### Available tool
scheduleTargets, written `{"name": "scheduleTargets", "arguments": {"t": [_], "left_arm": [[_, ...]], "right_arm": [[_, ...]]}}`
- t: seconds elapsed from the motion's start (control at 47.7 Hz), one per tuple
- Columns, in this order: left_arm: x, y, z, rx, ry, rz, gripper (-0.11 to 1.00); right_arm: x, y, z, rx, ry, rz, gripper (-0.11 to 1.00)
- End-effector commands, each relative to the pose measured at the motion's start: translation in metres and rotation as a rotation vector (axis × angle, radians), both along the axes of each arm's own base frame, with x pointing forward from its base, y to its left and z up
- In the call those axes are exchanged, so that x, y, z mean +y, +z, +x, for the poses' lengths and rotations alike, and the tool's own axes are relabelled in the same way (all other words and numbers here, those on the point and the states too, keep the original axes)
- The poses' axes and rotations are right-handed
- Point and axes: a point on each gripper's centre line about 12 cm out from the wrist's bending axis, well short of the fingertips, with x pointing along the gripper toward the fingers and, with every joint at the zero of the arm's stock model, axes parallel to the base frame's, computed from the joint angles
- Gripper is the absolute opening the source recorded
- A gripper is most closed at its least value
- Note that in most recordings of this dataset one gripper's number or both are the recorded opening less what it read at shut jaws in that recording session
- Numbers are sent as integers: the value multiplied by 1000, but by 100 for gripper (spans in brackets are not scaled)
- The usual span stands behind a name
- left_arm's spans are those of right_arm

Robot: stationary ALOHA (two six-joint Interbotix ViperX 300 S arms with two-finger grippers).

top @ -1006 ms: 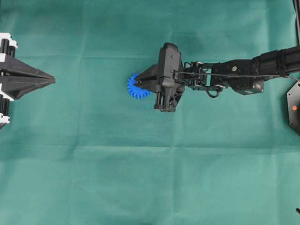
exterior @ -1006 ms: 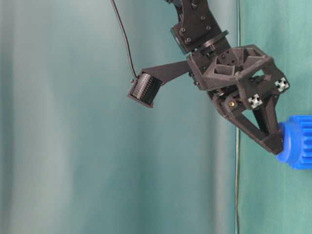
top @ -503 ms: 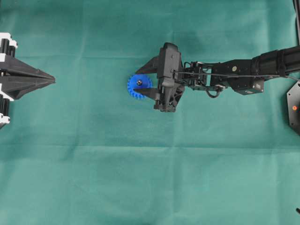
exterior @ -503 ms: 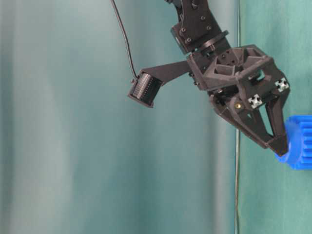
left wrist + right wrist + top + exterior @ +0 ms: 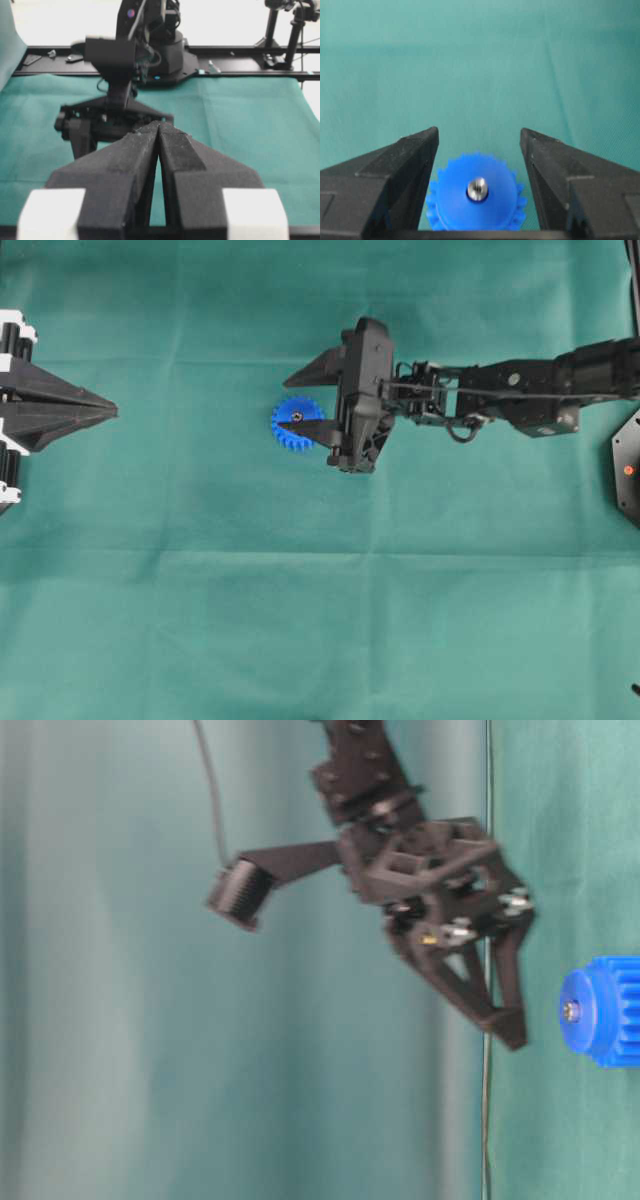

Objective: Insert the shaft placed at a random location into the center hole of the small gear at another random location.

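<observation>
- The small gear (image 5: 297,424) lies flat on the green cloth (image 5: 300,620), teeth all round and its raised hub facing up; it serves here as the landmark.
- The shaft (image 5: 478,188) sits upright in the center hole (image 5: 470,192) in the middle of the gear's hub, showing end-on as a shiny silver dot ringed by a thin dark rim.
- The right gripper (image 5: 298,401) hangs above the gear and touches neither it nor the shaft; its jaws are spread wide and hold nothing.
- In the right wrist view one black finger stands on either side of the gear, with clear gaps between.
- In the table-level view the right gripper's fingertips (image 5: 508,1026) are apart from the gear's hub face.
- The left gripper (image 5: 110,412) rests well apart from the gear, at the left edge of the overhead view, its jaws pressed together on nothing.
</observation>
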Motion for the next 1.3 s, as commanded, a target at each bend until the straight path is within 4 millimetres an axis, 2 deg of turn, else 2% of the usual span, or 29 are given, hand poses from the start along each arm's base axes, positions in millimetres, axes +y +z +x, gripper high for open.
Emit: {"name": "scheduleTargets", "arguments": {"t": [0.0,0.314,0.901,1.279], "left_arm": [[0,8,2,-23,1,3,0],[0,9,1,-25,1,2,0],[0,8,2,-21,1,2,0],[0,8,2,-21,1,0,0]], "right_arm": [[1,24,3,-58,2,-6,73],[2,23,-6,-29,2,0,73],[10,52,-78,-61,-9,9,73],[13,56,-113,-57,-9,11,73]]}}
